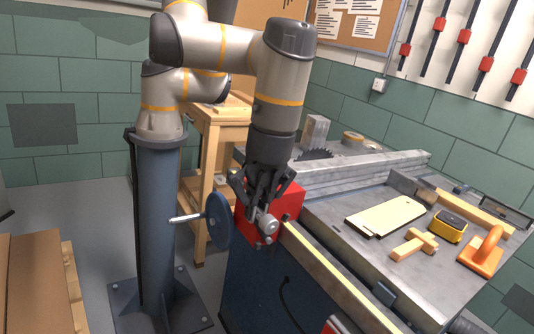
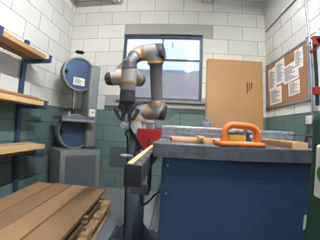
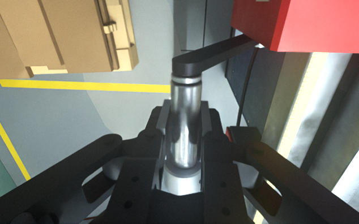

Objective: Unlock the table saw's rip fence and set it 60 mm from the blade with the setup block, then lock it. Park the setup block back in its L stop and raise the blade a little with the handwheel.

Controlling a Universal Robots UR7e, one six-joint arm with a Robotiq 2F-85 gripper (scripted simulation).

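At the front left corner of the table saw, my gripper (image 1: 258, 210) is closed around the silver grip of the fence lock lever (image 3: 184, 118), whose black arm (image 3: 209, 56) runs up to the red fence head (image 1: 275, 208). The grey rip fence (image 1: 354, 165) runs back across the table beside the saw blade (image 1: 314, 154). The blue handwheel (image 1: 218, 225) with its steel handle sits on the cabinet's left side, just left of my gripper. A yellow block (image 1: 447, 225) with a dark top rests on the table to the right.
The saw table (image 1: 394, 252) carries a cream board (image 1: 386, 216), a wooden cross piece (image 1: 415, 244) and an orange push block (image 1: 482, 252). The front rail (image 1: 338, 275) with its yellow scale runs along the near edge. My base column (image 1: 155, 220) stands left, with stacked timber (image 2: 48, 211) on the floor.
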